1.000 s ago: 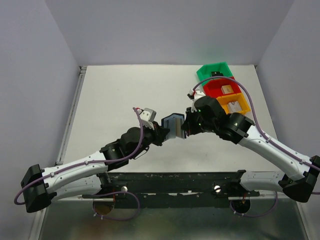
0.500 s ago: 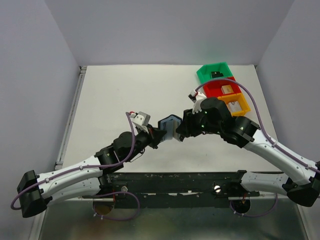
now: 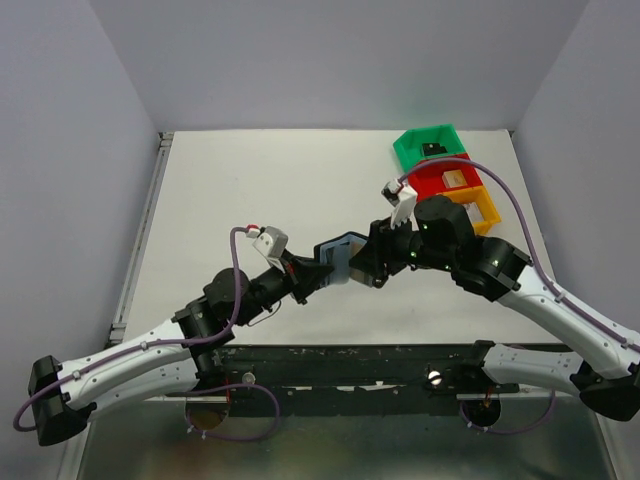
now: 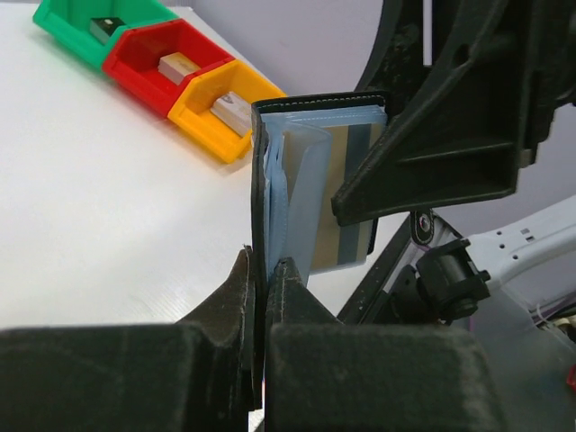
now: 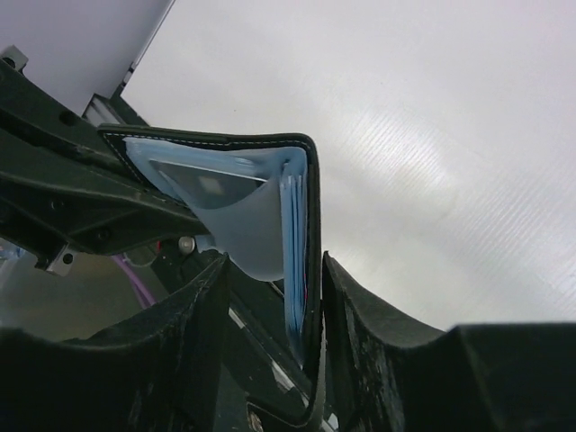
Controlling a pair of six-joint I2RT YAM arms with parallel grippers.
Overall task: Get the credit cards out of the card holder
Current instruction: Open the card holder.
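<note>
the left gripper (image 4: pixel 264 274) is pressed together, pinching the card holder (image 4: pixel 259 171) by the lower edge of its black cover. that grip stands the holder upright between the two arms, lifted off the white table (image 3: pixel 230 180) as far as the wrist views show. the holder gapes open like a book, with its blue-grey pockets turned toward the right arm. the credit cards (image 4: pixel 349 193) sit inside those pockets. one with gold and grey bands shows at the pocket mouth; how many lie behind it cannot be told. further right, the right gripper (image 5: pixel 275 263) is spread, its fingers standing either side of the holder's free flap without clamping it. one finger crosses the card faces in the left wrist view. at the far right, the green, red and orange bins (image 3: pixel 487 210) sit well apart from the work.

by my reading, the step in hand is the first extraction: the holder is braced and opened, and no card lies on the table. the next move calls for the right fingers to close on the holder's free flap. they should keep hold of the holder while the left gripper opens and lets go.
</note>
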